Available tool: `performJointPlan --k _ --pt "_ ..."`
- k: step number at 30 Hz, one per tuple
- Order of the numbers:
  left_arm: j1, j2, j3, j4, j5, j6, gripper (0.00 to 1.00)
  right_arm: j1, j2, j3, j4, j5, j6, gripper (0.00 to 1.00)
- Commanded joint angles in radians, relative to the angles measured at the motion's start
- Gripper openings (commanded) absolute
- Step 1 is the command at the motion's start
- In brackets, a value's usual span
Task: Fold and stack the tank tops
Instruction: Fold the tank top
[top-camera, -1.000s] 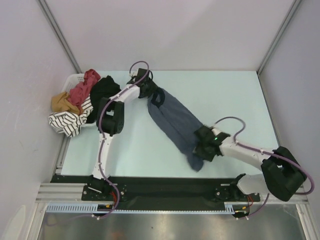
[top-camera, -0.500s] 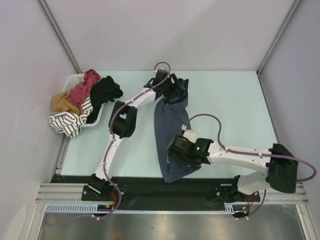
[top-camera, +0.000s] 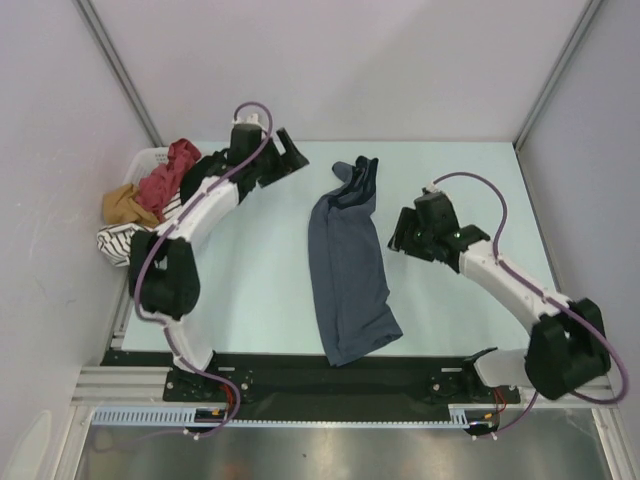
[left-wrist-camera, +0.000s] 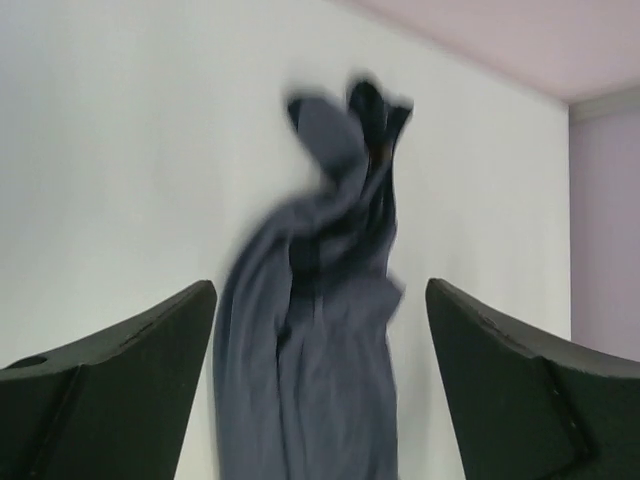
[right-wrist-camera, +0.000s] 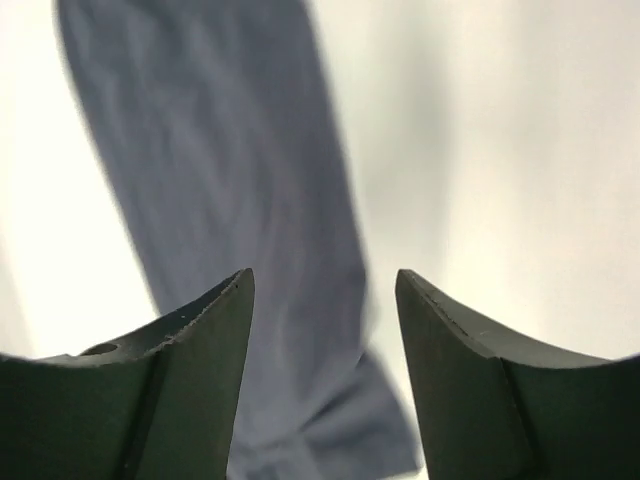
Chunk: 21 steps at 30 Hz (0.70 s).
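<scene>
top: your slate blue-grey tank top (top-camera: 345, 270) lies mid-desk, long axis far edge to near edge, straps at the far end.
left end effector (top-camera: 293, 156): released, empty; the straps lie toward the right edge from it.
right end effector (top-camera: 399, 237): released, empty; nearer, just beside the top's right side.
red tank top (top-camera: 172, 172): in the heap at the far left corner.
writing: none you can read.

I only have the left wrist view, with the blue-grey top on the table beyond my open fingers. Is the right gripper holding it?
Observer: No, the right gripper is open and empty, beside the right edge of the blue-grey tank top.
Operator: Where's the red one?
Observer: The red tank top is bunched with other clothes in the white basket, far left.
Operator: And the blue hem?
Observer: It reaches the near edge of the table.
</scene>
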Motion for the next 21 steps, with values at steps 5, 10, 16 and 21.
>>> performJointPlan --k 5,10,16,21 --pt "-0.041 -0.31 -0.649 0.238 0.129 0.016 0.8 -0.209 0.319 0.186 0.25 -0.367 -0.168 0.61" --pt "-0.081 -0.301 -0.714 0.283 0.132 0.015 0.77 -0.246 0.558 0.31 0.305 -0.488 -0.175 0.65" --pt "-0.09 -0.188 -0.662 0.331 0.161 0.012 0.69 -0.269 0.73 0.38 0.413 -0.601 -0.133 0.63" --pt "-0.089 -0.062 -0.555 0.331 0.17 -0.008 0.66 -0.277 0.833 0.449 0.462 -0.686 -0.092 0.63"
